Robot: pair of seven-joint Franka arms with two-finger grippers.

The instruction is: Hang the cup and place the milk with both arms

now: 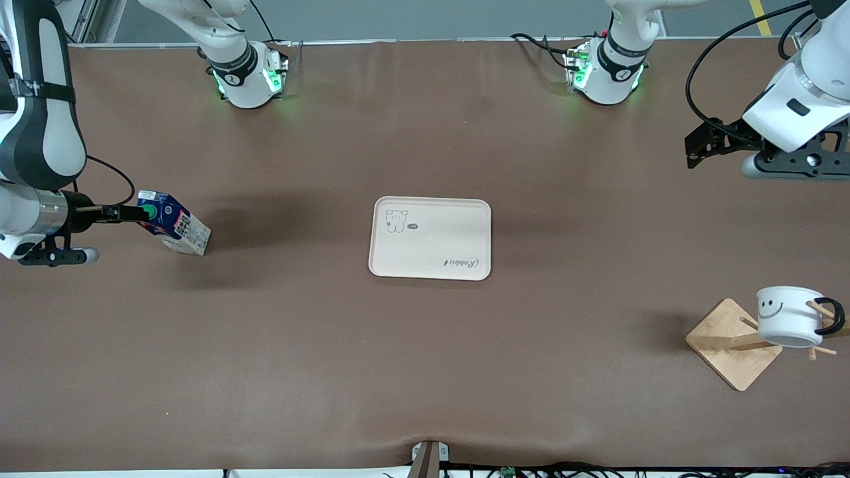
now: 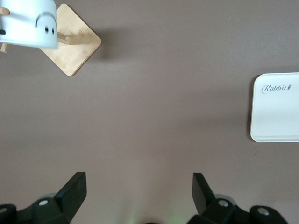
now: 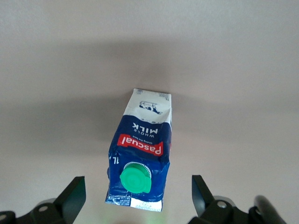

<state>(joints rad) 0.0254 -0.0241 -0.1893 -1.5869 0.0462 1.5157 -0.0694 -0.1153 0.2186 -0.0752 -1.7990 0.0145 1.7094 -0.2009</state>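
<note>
The milk (image 1: 174, 226), a dark-blue carton with a green cap, rests on the table toward the right arm's end, its capped top facing my right gripper (image 1: 126, 214). In the right wrist view the milk (image 3: 140, 149) sits between the wide-apart fingers of the right gripper (image 3: 138, 186), which is open and touches nothing. The cup (image 1: 789, 315), white with a smiley face, hangs on the wooden rack (image 1: 734, 342) toward the left arm's end. My left gripper (image 1: 697, 143) is open and empty, raised over bare table. The left wrist view shows the left gripper (image 2: 139, 186) and, farther off, the cup (image 2: 28, 23).
A cream tray (image 1: 430, 238) with a dog drawing lies at the table's middle, with nothing on it; its edge shows in the left wrist view (image 2: 275, 107). The rack's square base (image 2: 70, 44) stands near the table's front corner. Both arm bases (image 1: 249, 76) stand farther from the front camera.
</note>
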